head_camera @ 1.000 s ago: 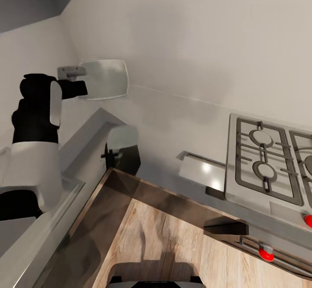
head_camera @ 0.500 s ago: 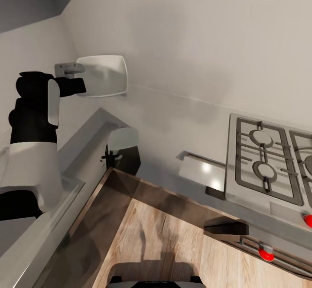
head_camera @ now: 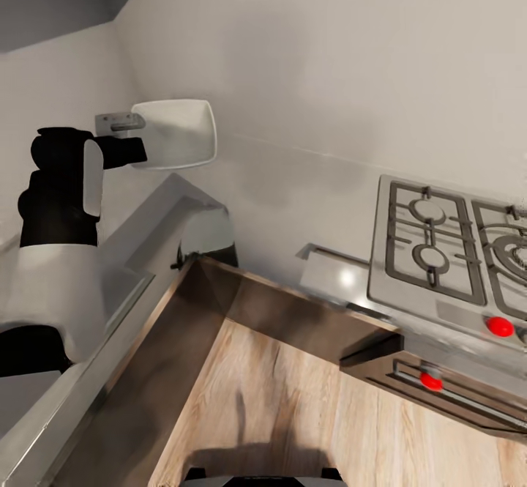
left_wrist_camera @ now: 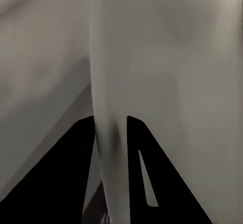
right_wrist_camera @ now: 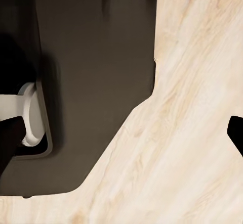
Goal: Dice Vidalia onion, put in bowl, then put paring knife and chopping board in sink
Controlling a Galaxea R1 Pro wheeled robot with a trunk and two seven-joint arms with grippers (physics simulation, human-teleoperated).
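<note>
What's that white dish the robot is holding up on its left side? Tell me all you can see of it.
It is the bowl: shallow, square with rounded corners, plain glossy white. The left claw grips its rim, so it hangs in the air, tipped on edge with its hollow facing the head camera, before the pale wall and above the countertop. In the left wrist view, the rim sits between the two dark fingers. The hollow looks empty.

Left hand point(head_camera: 117, 122) raised in the room corner, clamped on the rim of the white bowl point(head_camera: 179, 132); wall close behind the bowl, little room on that side. Counter point(head_camera: 157, 212) below the arm runs into the corner, its surface bare near there. Gas hob point(head_camera: 439, 253) with raised grates blocks low passage on the right. Between corner and hob, a bare stretch by the wall. Wooden floor point(head_camera: 293, 406) open in the middle.

Right hand's fingertip point(right_wrist_camera: 236, 130) hangs over bare floor beside a dark base point(right_wrist_camera: 91, 82).
</note>
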